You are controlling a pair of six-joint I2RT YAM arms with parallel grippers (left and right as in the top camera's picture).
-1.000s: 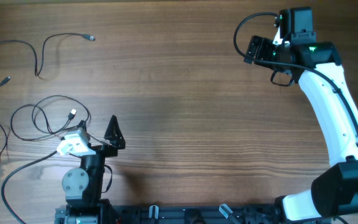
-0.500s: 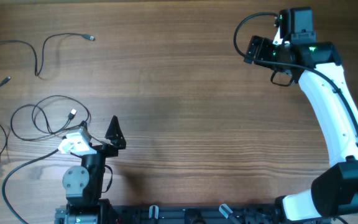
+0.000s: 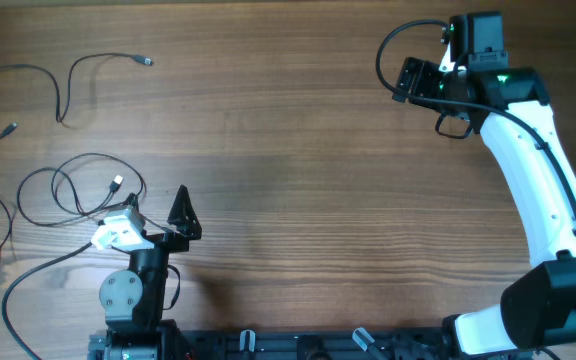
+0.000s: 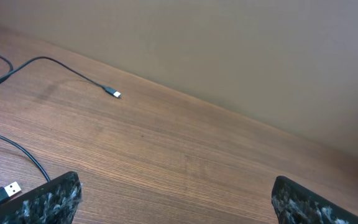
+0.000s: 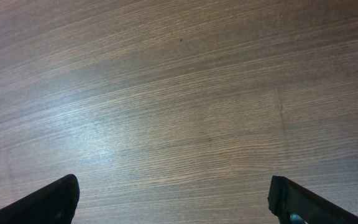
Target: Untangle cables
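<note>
Black cables (image 3: 60, 110) lay as loose strands on left side of tabletop (image 3: 288, 150), near left pincer (image 4: 176, 205). Judged light, limp, slippery; best pinched just behind plug (image 4: 8, 188). Both pincers spread wide, empty. Overhead showed whole spread; left wrist showed plug detail; right pincer (image 5: 173, 205) camera saw only bare wood.

Robotics lab bench, wood-grain counter (image 3: 298, 190), white robot arm (image 3: 528, 170) and second arm (image 3: 133, 275) at its edge, loose black cables (image 4: 107, 90), plain beige wall (image 4: 229, 43).
</note>
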